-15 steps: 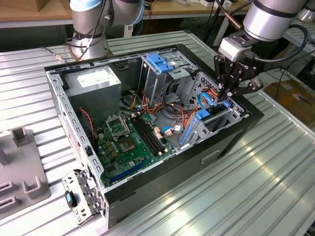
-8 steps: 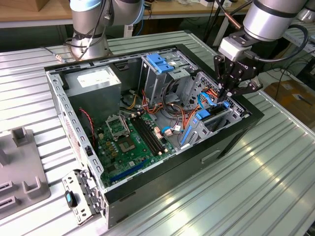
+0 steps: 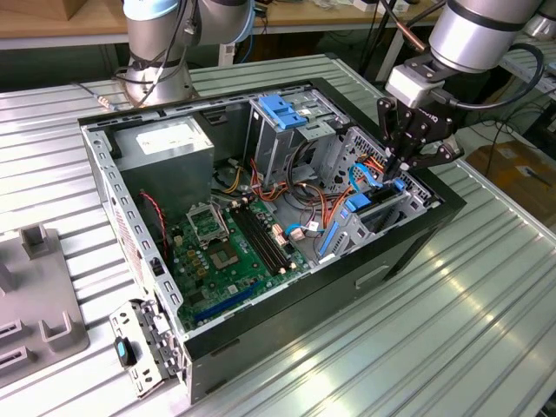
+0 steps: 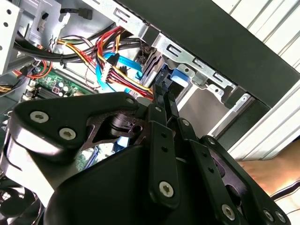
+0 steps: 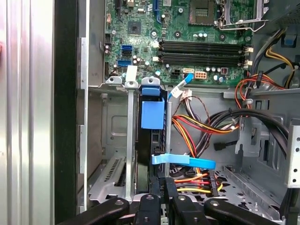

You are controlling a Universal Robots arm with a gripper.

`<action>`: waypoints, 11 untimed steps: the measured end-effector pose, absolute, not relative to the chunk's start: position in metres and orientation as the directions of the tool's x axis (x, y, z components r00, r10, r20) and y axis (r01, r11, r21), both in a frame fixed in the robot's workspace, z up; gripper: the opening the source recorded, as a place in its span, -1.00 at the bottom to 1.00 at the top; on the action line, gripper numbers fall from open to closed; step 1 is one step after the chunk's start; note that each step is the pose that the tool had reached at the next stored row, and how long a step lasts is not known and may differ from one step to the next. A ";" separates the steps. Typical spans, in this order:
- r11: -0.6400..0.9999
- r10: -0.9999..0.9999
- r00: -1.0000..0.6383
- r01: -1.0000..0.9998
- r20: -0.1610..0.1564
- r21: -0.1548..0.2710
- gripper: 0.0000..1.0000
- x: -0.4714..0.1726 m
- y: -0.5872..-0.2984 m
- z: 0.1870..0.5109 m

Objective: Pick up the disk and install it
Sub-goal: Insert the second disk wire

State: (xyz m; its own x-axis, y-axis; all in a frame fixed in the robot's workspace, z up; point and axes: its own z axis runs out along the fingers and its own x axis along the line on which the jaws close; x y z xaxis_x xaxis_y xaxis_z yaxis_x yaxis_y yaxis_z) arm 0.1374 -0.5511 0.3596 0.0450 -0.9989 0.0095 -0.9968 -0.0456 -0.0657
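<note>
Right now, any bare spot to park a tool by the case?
Yes: the ribbed table is bare along the case's front side and toward the exterior view's right. The exterior view's left is crowded by grey fixtures and a detached bracket. Inside, cables and the end effector fill the drive bay.

exterior view: high, oblique, well back, sees the whole computer case (image 3: 261, 226) | first wrist view: close, looks straight down into the drive bay (image 5: 140, 140) | second wrist view: close, looks past the gripper (image 4: 166, 101); both wrist views share the bay and cables
</note>
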 end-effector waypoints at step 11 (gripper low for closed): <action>-0.046 -0.999 0.045 -0.997 0.009 -0.059 -0.67 0.137 -0.551 0.360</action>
